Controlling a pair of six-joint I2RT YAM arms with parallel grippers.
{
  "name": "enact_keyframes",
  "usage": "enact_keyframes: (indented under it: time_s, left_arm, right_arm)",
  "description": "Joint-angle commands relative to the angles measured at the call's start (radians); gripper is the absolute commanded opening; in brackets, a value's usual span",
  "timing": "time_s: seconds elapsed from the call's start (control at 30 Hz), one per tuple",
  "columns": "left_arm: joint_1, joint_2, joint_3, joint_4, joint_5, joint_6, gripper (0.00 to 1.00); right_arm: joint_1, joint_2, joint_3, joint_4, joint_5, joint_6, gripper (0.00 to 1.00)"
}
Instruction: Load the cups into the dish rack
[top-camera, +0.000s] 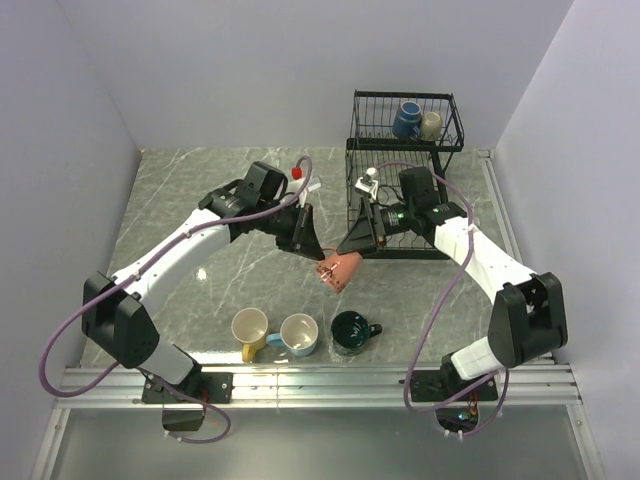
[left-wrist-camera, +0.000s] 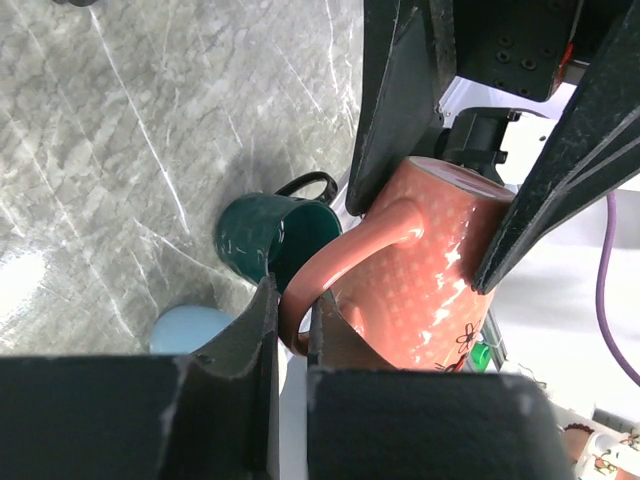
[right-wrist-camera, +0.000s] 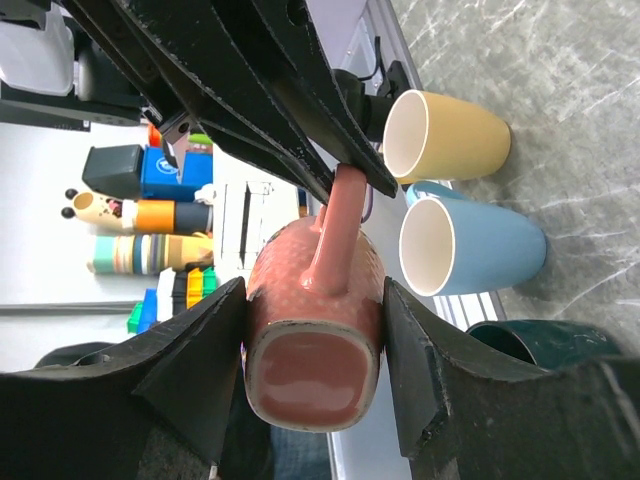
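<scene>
– While both arms hang over the surface (top-camera: 200, 200), where is the orange-pink mug (top-camera: 340, 270)?

– It is off the surface, tipped on its side in mid-air between my two end effectors, roughly at mid-table. It is left of the dish rack (top-camera: 400, 145) and in front of it, not touching it.

– State of the left end effector (top-camera: 318, 255)?

– Its jaws are pressed nearly together and pinch the mug's handle (left-wrist-camera: 350, 250) from both sides. In the left wrist view the handle loop runs straight into the narrow gap between them.

– State of the right end effector (right-wrist-camera: 312, 290)?

– Its jaws are spread to the width of the mug body and clamp it, one finger (left-wrist-camera: 400, 130) flat against each side. The handle points away from this wrist, towards the left one.

– What stands around the mug?

– Three mugs stand upright in a row on the surface near the arm bases, below and in front of the held mug. The yellow mug (top-camera: 249, 328) is on the left, the light blue mug (top-camera: 299, 334) is just beside it, and the dark teal mug (top-camera: 351, 332) is on the right, slightly apart.

– And at the rack?

– Its upper basket holds the dark navy mug (top-camera: 406, 120) and the olive-grey mug (top-camera: 431, 124), side by side. My right wrist and forearm lie over the lower tray's front, between the held mug and the rack.
</scene>
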Motion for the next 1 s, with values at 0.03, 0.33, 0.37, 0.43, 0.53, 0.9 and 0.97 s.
enact_keyframes:
  time_s: [0.03, 0.33, 0.37, 0.43, 0.53, 0.9, 0.97]
  left_arm:
    - [0.008, -0.014, -0.006, 0.026, -0.047, 0.006, 0.0]
    - [0.011, -0.017, 0.02, 0.005, -0.148, 0.007, 0.0]
    - [0.011, -0.019, 0.036, -0.003, -0.168, 0.012, 0.0]
    - [0.011, -0.022, 0.063, -0.033, -0.249, 0.026, 0.0]
    - [0.011, -0.037, 0.083, -0.05, -0.323, 0.035, 0.0]
    - [0.013, -0.094, 0.084, -0.034, -0.417, 0.043, 0.0]
    - [0.013, -0.095, 0.083, -0.034, -0.414, 0.044, 0.0]
  right_arm:
    - [-0.001, 0.013, 0.091, -0.037, -0.083, -0.02, 0.04]
    - [-0.002, 0.035, 0.092, -0.068, -0.077, -0.043, 0.51]
    - [-0.002, 0.033, 0.083, -0.07, -0.072, -0.041, 0.54]
    - [-0.002, 0.026, 0.068, -0.065, -0.063, -0.028, 0.59]
    - [-0.001, 0.022, 0.046, -0.077, -0.041, -0.029, 0.69]
    - [0.028, 0.119, 0.128, -0.258, 0.032, -0.139, 0.95]
    - [0.039, 0.128, 0.135, -0.257, 0.048, -0.138, 0.95]
